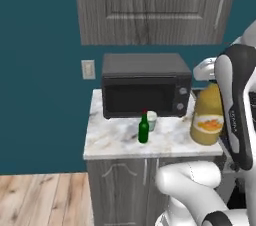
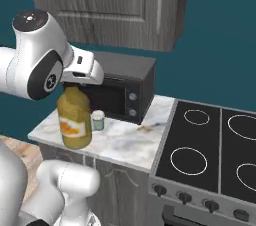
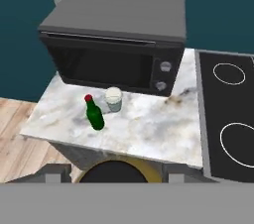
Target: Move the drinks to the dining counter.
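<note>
My gripper [image 2: 74,85] is shut from above on the black cap of the squat amber jug [image 2: 74,119], one of the drinks. The jug [image 1: 207,116] hangs upright by the front right part of the small marble worktop [image 1: 115,140]; whether its base touches the top I cannot tell. In the hand view its black cap [image 3: 112,172] sits between my fingertips. A small dark-green bottle [image 1: 143,130] with a red cap stands upright mid-worktop, in front of the microwave, also visible in the hand view as the green bottle [image 3: 94,114]. The dining counter is out of view.
A black microwave [image 1: 145,87] fills the back of the worktop. A small white cup [image 3: 113,99] stands just right of the green bottle. A black cooktop [image 2: 210,145] adjoins the worktop on the right. Grey wall cabinets [image 1: 150,5] hang overhead. Wooden floor [image 1: 40,197] lies to the left.
</note>
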